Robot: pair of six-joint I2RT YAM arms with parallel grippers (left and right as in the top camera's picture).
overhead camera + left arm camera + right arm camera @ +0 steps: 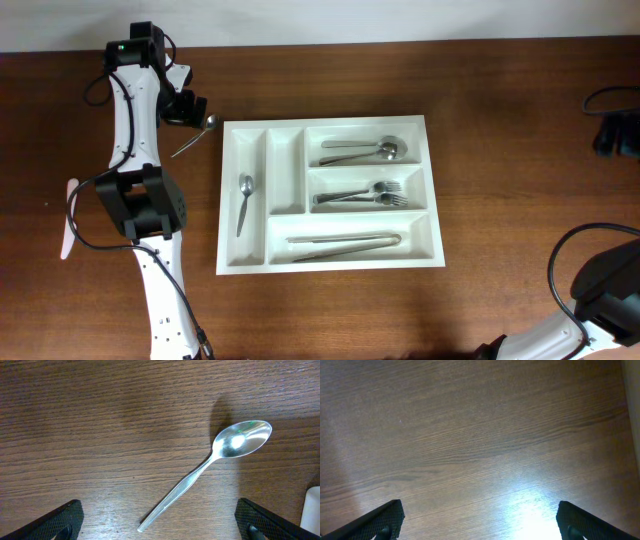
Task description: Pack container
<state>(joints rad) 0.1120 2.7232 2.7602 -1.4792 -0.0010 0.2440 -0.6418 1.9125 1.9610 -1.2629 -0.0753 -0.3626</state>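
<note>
Looking at the big white rectangular plastic cutlery tray (285, 170) mid-table, partly filled, plus one loose shiny metal teaspoon (187, 482) lying on the brown wooden table (500, 80) just off its far-left corner, long axis diagonal, bowl far-right and handle near-left. Hovering right over that teaspoon with the left gripper (160, 522), jaws spread wide and gripping nothing, so probably just a straight drop onto the handle, maybe after a small wrist turn. No use for the right gripper (480, 520), equally wide open and empty, way off to the right.

Dark brown wood-grain table (500, 310). Pale strip (400, 15) beyond its far edge. Bright glare (530, 515) on wood, near right side.
</note>
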